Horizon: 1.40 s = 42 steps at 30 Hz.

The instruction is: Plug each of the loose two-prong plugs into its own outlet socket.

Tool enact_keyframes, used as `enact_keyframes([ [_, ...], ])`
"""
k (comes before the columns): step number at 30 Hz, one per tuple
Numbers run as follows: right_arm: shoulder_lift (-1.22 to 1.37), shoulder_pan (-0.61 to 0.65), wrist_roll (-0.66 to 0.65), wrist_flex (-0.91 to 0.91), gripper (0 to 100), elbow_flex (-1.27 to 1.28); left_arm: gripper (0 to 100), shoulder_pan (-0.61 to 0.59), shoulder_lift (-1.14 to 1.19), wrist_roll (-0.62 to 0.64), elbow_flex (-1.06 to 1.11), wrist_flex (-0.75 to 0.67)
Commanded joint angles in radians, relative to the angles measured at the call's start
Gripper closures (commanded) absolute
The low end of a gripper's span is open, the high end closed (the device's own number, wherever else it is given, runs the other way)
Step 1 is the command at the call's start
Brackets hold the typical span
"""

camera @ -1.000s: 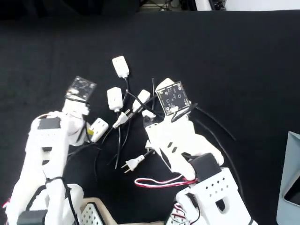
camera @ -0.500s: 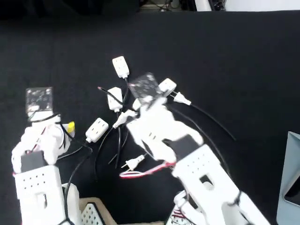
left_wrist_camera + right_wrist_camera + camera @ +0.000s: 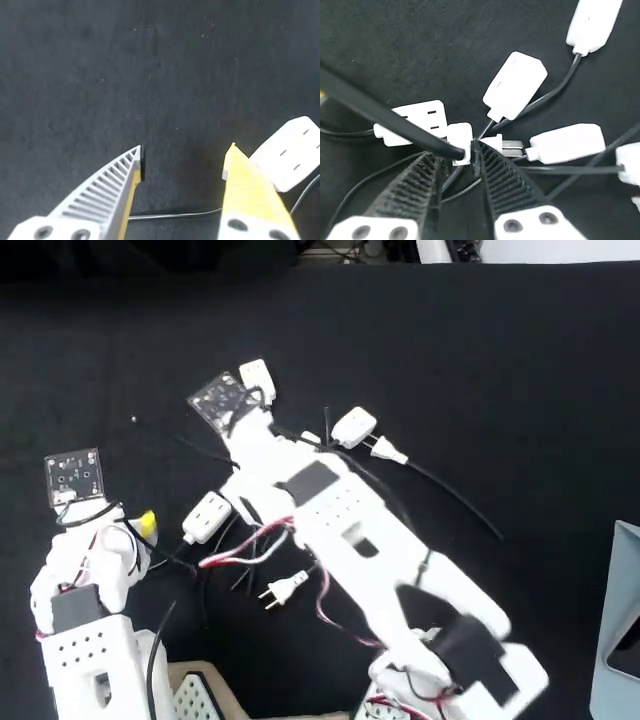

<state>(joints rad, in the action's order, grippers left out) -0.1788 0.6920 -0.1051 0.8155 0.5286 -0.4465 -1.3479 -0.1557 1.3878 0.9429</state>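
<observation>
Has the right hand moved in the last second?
Yes. The right hand swung left in the high view, ending beside the topmost socket, which stayed put.

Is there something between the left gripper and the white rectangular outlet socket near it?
Nothing visible. The left gripper hangs open over bare black cloth; the white rectangular outlet socket lies just past its yellow finger.

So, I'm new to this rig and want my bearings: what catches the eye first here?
The right arm lies stretched slantwise across the black table, with the right pincer down in a tangle of white sockets and cords mid-table. At the left, the left pincer hangs open over bare cloth beside one socket. A loose two-prong plug lies between the two arms.
</observation>
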Motion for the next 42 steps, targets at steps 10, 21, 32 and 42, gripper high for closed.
enact_keyframes([
  [10, 0.147, 0.055, -0.008, -0.143, 98.6, -0.079, 73, -0.085, -0.103, 0.008, 0.027, -0.002],
  [21, 0.185, 0.089, -0.008, -0.155, 98.6, -0.085, 73, -0.085, -0.127, 0.008, 0.028, 0.006],
  [32, 0.239, 0.089, -0.008, -0.189, 98.6, -0.077, 73, -0.085, -0.127, 0.008, 0.038, 0.006],
  [42, 0.354, 0.092, -0.008, -0.178, 98.6, -0.081, 73, -0.084, -0.127, 0.008, 0.038, 0.006],
])
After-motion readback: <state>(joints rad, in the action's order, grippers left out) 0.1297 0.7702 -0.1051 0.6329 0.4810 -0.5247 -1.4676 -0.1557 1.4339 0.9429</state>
